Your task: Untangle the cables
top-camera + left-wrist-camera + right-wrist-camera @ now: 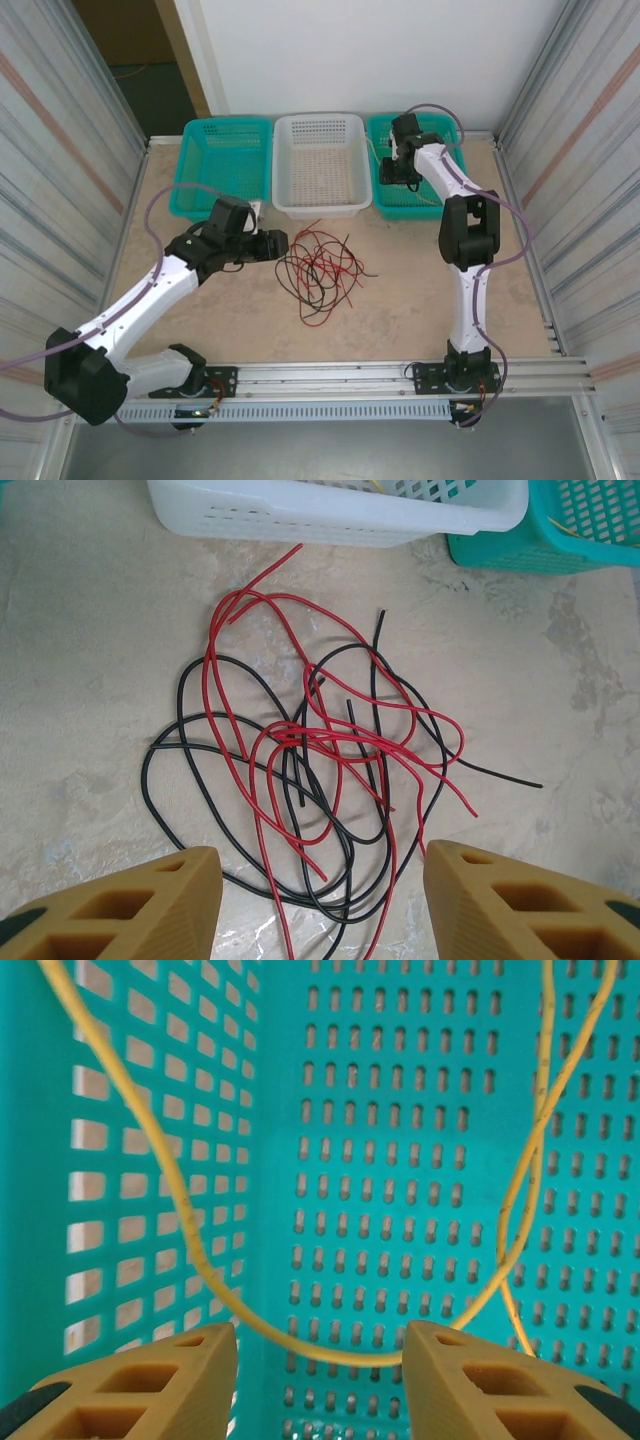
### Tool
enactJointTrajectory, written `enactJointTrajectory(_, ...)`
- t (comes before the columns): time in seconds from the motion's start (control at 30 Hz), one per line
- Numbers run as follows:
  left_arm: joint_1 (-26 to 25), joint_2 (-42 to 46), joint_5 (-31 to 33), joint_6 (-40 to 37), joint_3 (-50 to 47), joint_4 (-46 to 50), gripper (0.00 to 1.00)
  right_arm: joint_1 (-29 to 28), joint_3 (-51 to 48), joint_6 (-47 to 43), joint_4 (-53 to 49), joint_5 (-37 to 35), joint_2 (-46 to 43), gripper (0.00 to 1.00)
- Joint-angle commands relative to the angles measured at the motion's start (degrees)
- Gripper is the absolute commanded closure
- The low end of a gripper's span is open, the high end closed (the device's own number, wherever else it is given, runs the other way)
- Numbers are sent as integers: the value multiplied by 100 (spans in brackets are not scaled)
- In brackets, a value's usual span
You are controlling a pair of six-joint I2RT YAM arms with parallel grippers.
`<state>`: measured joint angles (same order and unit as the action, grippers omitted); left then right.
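Left hand is hovering well above the desk with its fingers spread well apart and nothing between them. Just past the fingertips is the messy pile of red and black cables, looped over and through each other, flat on the desk near the middle, a bit nearer than the white basket.

Right hand is over at the far right, down inside the right-hand teal basket. Its fingers are apart too, not pinching anything. A yellow cable sags in a loop right across the gap at the fingertips, and more yellow cable hangs down on the right, crossing itself. Can't tell if it touches the pads.

Another teal basket sits far left.
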<state>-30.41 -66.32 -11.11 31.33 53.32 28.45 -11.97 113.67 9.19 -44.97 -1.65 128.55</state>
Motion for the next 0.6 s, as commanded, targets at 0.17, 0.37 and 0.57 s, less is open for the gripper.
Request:
enactJointTrajectory(0.17, 53, -108, -126, -42, -155, -172, 44, 80, 462, -227, 150, 34, 452, 65)
enactJointTrajectory(0.37, 53, -197, -169, -56, -154, -253, 45, 124, 437, -393, 232, 137, 454, 74)
enactJointTrajectory(0.57, 62, -197, -200, -118, -142, -256, 47, 124, 225, -488, 432, 139, 322, 100)
